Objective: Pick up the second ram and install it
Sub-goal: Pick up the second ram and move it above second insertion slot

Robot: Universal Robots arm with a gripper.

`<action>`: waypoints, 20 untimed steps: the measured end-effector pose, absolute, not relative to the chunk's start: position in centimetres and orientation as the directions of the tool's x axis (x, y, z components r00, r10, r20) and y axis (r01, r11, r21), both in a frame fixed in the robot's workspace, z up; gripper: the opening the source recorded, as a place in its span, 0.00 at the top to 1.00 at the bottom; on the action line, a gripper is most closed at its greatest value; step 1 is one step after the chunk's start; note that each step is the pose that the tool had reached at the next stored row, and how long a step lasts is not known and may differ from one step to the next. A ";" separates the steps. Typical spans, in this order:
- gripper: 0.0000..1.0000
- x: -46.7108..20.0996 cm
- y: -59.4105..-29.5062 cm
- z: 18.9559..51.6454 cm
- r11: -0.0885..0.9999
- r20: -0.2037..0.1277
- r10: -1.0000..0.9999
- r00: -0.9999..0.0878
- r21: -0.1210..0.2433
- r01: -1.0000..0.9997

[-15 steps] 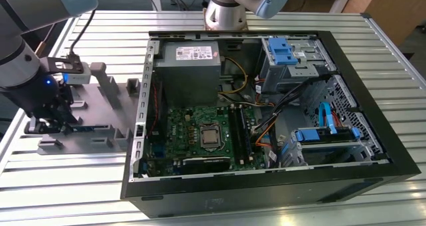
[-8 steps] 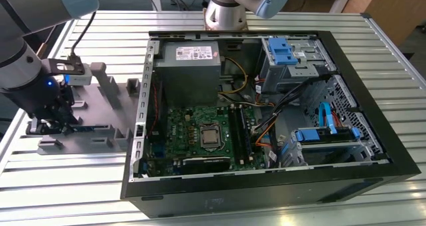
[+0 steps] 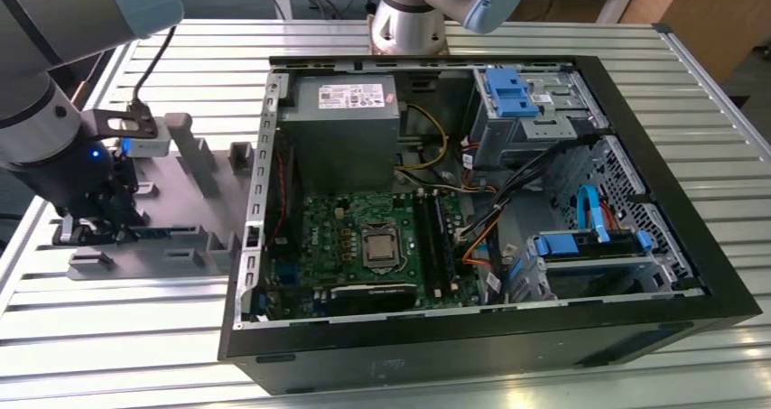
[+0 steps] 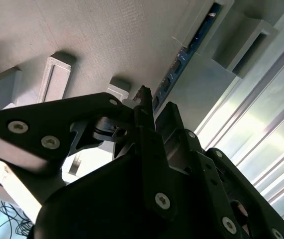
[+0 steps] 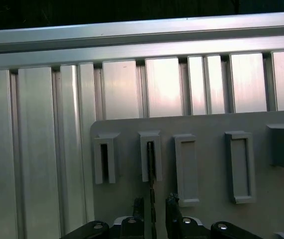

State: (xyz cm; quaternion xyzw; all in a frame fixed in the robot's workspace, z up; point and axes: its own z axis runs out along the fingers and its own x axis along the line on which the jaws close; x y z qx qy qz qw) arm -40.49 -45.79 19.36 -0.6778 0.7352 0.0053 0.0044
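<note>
Your ram is a thin dark stick standing on edge in a slot of the grey tray, which sits at the exterior view's left of the open case. Your pincer is open, with a finger on each side of the stick and a sliver of room both ways. Neighbouring slot posts stand close beside it, and slatted desk lies past the tray's edge.
</note>
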 end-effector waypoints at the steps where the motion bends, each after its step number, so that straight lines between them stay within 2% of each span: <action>1: 0.69 -40.5 -45.8 19.3 0.081 -0.014 -0.997 -0.081 0.002 -0.997; 5: 0.70 -40.2 -45.8 19.0 0.081 -0.014 -0.997 -0.081 0.002 -0.997; 6: 0.77 -40.2 -45.8 18.9 0.081 -0.014 -0.997 -0.081 0.002 -0.997; 20: 0.77 -40.0 -45.8 18.7 0.081 -0.013 -0.997 -0.081 0.002 -0.997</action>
